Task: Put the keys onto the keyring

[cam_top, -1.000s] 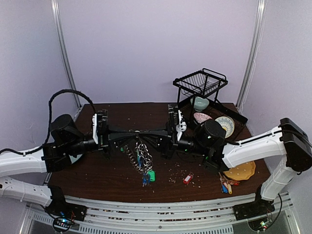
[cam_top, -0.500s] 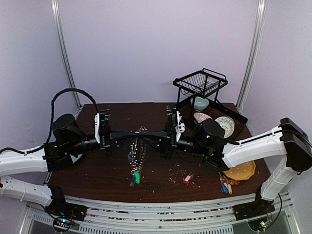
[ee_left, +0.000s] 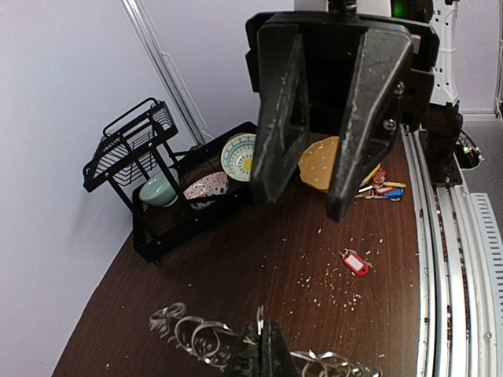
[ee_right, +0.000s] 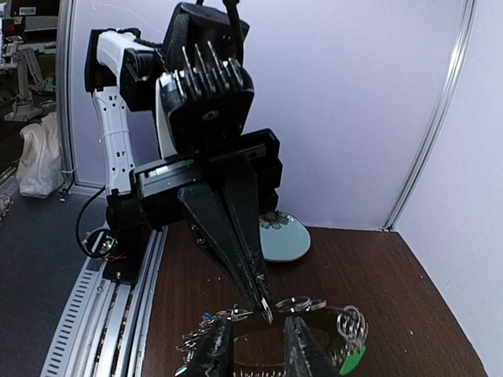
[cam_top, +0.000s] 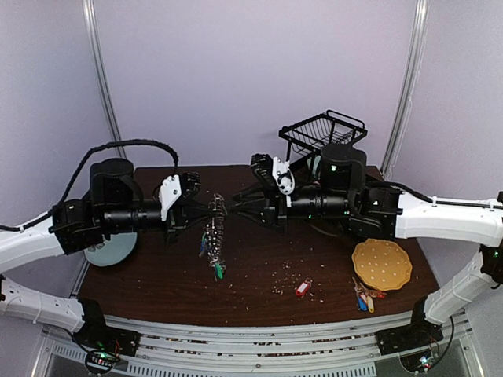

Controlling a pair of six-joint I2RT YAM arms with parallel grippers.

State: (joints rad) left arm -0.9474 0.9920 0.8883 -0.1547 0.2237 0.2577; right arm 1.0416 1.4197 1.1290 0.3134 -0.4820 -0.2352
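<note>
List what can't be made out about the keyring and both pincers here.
- Top view: the keyring hangs from the left pincer as a tangle. Its split and key count are too small to read.
- Left wrist view: the bottom edge cuts off most of the keyring.
- Right wrist view: the right pincer and the bottom edge hide the ring's near part, so contact cannot be told.

The left arm [cam_top: 86, 224] reaches in from the left and the right arm [cam_top: 440, 220] from the right. Both forearms are held roughly level, and the wrists point toward each other mid-scene. The left gripper [cam_top: 204, 210] has its jaws pinched tight on the keyring [cam_top: 214, 229]. The right gripper [cam_top: 236, 207] faces it tip to tip, close by, with its jaws partly apart.
</note>
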